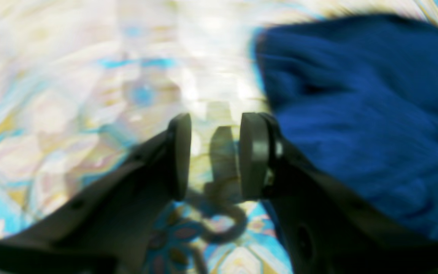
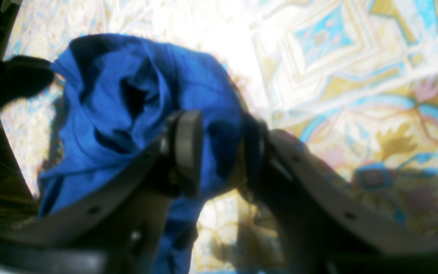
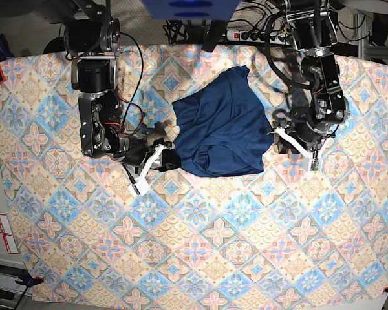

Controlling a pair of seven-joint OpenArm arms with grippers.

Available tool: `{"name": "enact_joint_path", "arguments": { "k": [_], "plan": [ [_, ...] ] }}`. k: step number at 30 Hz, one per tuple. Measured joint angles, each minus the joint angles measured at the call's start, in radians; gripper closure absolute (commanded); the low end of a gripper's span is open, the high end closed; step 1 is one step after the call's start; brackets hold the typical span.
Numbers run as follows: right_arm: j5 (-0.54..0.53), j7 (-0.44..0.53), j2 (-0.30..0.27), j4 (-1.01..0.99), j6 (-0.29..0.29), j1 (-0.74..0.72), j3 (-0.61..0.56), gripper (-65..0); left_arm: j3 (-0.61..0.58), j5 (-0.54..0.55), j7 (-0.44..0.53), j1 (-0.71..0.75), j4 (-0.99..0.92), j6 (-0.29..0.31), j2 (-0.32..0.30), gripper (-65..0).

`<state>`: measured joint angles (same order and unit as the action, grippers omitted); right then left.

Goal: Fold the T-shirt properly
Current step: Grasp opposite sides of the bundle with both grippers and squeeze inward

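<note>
base view: both grippers flank the t-shirt (image 3: 220,126). left gripper (image 1: 213,156) part open, empty; right gripper (image 2: 222,152) part open around cloth. i'd regrip the hem corners evenly.

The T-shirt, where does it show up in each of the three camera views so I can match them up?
Left wrist: the T-shirt fills the right side, beside the left gripper.
Right wrist: it lies bunched at left and centre, behind the right gripper.
Base: it lies crumpled at upper centre, between the two arms.
Shared landmark: the patterned tablecloth under it, seen in all three views.
</note>
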<state>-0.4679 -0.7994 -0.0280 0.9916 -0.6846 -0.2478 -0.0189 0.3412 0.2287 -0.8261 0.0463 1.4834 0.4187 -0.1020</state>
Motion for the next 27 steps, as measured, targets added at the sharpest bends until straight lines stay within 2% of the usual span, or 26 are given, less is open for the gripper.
{"name": "enact_joint_path", "arguments": {
  "k": [3,6,12,16,22,27],
  "plan": [
    [0.001,-0.006,0.0,0.04,0.001,0.006,-0.034,-18.5,0.029,0.083,-0.008,0.013,0.017,0.0,0.005,-15.1],
    [0.004,-0.026,-0.014,0.107,0.007,0.003,-0.151,-18.3,0.021,0.17,0.0,0.069,0.083,0.005,0.005,-10.7],
    [-0.008,-0.02,-0.008,0.145,-0.011,-0.002,-0.365,-11.3,-0.083,0.195,-0.01,0.137,0.178,0.002,0.003,-4.5],
    [0.014,-0.008,-0.02,0.053,-0.008,-0.027,-0.393,-10.7,-0.13,0.199,-0.005,0.143,0.167,0.005,0.005,-4.5],
    [0.007,0.163,0.002,-0.185,0.002,-0.118,-0.386,-10.7,-0.185,0.115,-0.006,0.14,0.089,0.002,0.001,-4.5],
    [0.008,0.245,0.009,-0.285,-0.003,-0.151,-0.385,-10.7,-0.23,0.058,0.0,0.134,0.089,0.005,0.005,-4.5]
  ]
}}
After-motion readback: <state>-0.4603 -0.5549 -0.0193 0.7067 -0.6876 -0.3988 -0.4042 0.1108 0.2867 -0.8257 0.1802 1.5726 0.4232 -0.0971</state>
